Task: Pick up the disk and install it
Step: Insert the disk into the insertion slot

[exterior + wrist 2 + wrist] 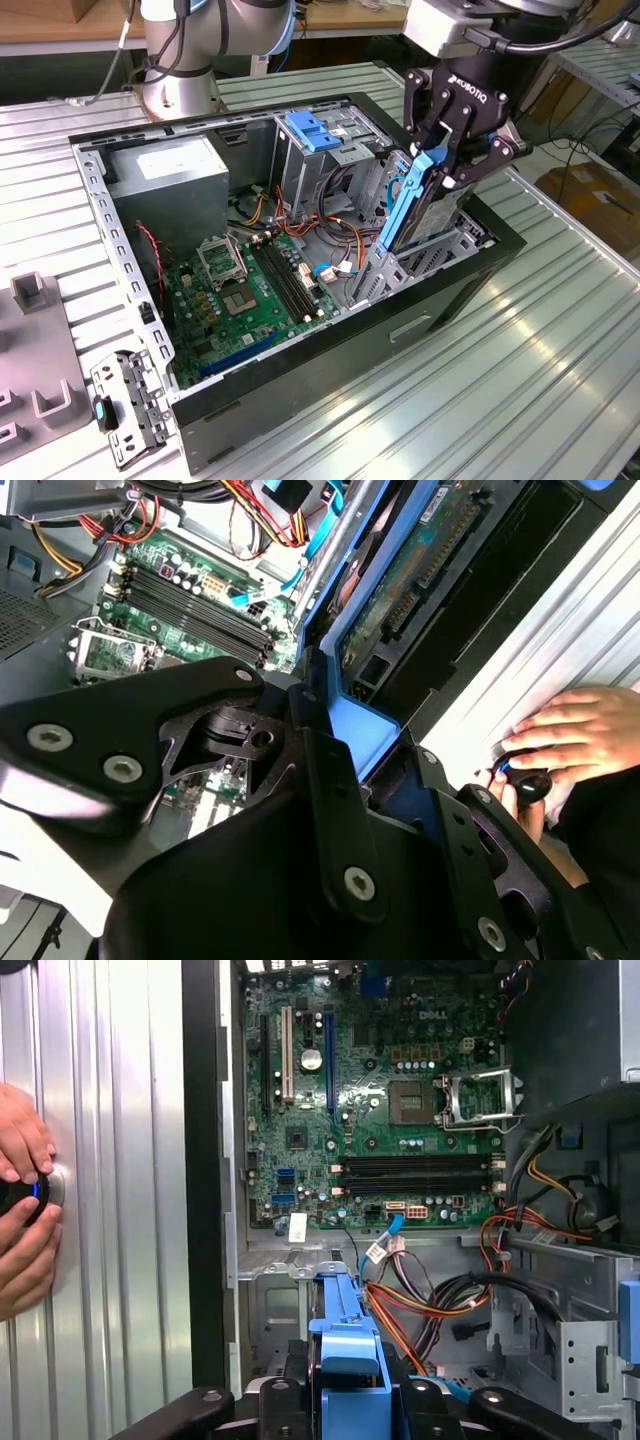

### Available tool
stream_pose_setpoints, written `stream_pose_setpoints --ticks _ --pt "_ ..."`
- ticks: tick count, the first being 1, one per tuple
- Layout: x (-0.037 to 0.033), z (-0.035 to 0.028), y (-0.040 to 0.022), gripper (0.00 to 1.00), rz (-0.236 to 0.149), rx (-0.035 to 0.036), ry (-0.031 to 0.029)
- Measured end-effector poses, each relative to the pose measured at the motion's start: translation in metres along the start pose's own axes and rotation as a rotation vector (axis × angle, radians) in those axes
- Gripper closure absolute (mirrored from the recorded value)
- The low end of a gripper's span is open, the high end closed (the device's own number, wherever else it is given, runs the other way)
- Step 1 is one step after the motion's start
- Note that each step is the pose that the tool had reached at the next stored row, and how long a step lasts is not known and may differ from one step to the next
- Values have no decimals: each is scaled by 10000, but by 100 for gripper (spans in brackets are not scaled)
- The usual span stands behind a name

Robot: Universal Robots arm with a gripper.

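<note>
The disk [412,205] stands on edge, a dark drive in bright blue carrier rails, with its lower end down in the drive bay at the end of the open computer case [330,350] on the exterior view's right. My gripper [462,162] is shut on its upper end from above. In the second wrist view the disk [400,590] shows its green circuit side, and its blue tab sits between the black fingers [325,770]. In the first wrist view the disk's blue end tab [345,1355] sticks out from my gripper [345,1405].
Inside the case lie the green motherboard [250,290], a grey power supply [170,180] and loose orange and black cables [430,1305]. A pale-blue plate [315,130] tops the drive cage. A person's hand [22,1200] rests on a dark knob beside the case. A metal bracket [125,405] lies on the ribbed table.
</note>
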State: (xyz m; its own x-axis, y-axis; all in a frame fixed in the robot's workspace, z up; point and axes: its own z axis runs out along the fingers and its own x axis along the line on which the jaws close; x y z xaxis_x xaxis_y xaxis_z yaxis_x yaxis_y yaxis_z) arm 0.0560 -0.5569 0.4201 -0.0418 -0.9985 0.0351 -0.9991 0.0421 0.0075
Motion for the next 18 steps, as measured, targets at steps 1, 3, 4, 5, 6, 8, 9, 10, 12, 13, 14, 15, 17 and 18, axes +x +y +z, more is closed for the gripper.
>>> stream_pose_setpoints --ticks 1,3,4,5,6,8,9,10,12,13,14,15,17,18 --pt "0 7 0 63 0 -1 0" --pt "-1 34 0 63 0 -2 -1" --pt "-1 44 0 63 0 -3 -1" --pt "-2 60 0 63 0 -4 0" --pt "-3 74 0 63 0 -4 -2" --pt "-3 99 0 63 0 -6 -1" --pt "-4 111 -1 63 0 -6 0" --pt "-4 122 -1 63 0 -6 -1" --pt "-5 151 -1 63 0 -6 -2" --pt "-6 168 -1 63 0 -6 -4" --pt "-6 179 -1 63 -1 -7 -6" --pt "-6 200 -1 63 0 -6 -9" --pt "8 307 -3 63 -1 -8 -36" --pt "10 327 -3 63 -1 -8 -42"
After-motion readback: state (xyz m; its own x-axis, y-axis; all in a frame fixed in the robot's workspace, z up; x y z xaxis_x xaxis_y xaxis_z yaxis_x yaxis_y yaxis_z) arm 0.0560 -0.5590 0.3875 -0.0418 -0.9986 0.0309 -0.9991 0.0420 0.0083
